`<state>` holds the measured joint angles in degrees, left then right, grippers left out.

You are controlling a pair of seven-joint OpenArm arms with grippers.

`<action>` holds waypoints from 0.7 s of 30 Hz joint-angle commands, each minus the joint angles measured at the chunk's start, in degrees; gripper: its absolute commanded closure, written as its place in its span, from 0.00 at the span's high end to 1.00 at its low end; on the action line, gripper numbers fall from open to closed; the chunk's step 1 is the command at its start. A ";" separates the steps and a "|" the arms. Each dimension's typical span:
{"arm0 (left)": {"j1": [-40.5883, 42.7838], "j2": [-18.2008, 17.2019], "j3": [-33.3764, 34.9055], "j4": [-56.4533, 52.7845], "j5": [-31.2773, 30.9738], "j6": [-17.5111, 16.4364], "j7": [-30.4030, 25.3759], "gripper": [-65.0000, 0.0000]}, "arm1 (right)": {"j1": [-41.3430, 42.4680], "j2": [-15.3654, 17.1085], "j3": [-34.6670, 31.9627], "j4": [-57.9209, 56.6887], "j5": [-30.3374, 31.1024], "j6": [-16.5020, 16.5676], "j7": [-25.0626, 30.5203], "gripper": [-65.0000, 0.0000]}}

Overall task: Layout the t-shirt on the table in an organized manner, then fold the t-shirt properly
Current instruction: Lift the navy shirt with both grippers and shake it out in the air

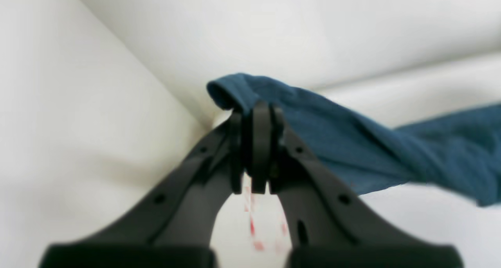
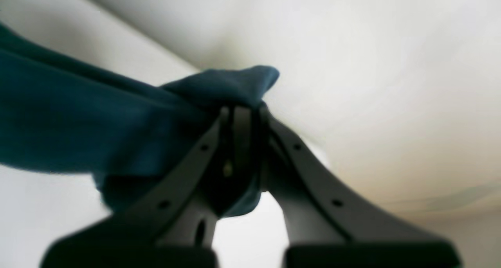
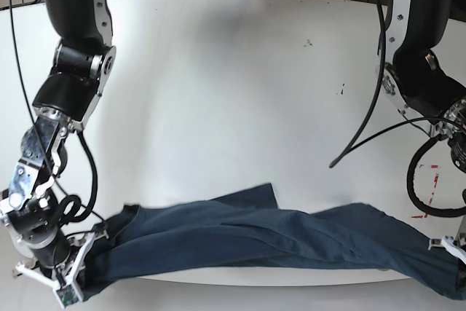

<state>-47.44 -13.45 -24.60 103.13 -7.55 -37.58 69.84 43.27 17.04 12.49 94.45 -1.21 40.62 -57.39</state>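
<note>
Shirt strung between my two arms along the near edge of the table, held up as a broad sheet with loose folds, not flat. One lobe of cloth pokes up toward the table's middle; the rest sags over or just at the near rim.

Risks as I read them:
- The cloth hangs in loose folds between the grips. If I pull the arms apart to spread it, I judge the folds will tighten, not open, and the shirt will lie in a band.
- Both grips are on small tips of fabric. A hard tug could slip a corner out, and the shirt would drop off the near edge.
- Much of the shirt hangs close to the rim; letting go here probably loses it to the floor.
- I can't tell which parts I hold, hem or sleeve, so a layout from here may come out skewed.

Left gripper: jaws pinched right together on a fold of shirt, tip of cloth curling over the top.

Right gripper: jaws likewise clamped, cloth wadded between and under them.
</note>
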 commanded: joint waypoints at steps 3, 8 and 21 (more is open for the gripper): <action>-5.97 -4.17 -0.06 0.56 -0.14 0.09 -0.88 0.00 | 10.84 4.02 -2.16 -1.66 -0.15 -0.62 0.29 0.00; -8.16 -6.46 0.03 0.47 -0.14 0.09 -0.88 0.00 | 17.70 6.39 -2.43 -7.91 -0.06 -0.62 0.20 0.00; -5.53 -9.18 -0.32 0.56 -0.32 0.09 -0.88 0.00 | 21.04 8.15 -2.25 -13.97 0.29 -0.62 0.55 0.00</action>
<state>-52.27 -21.82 -24.75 103.13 -8.21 -37.60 70.02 63.22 24.18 9.89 79.85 -0.49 40.56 -57.69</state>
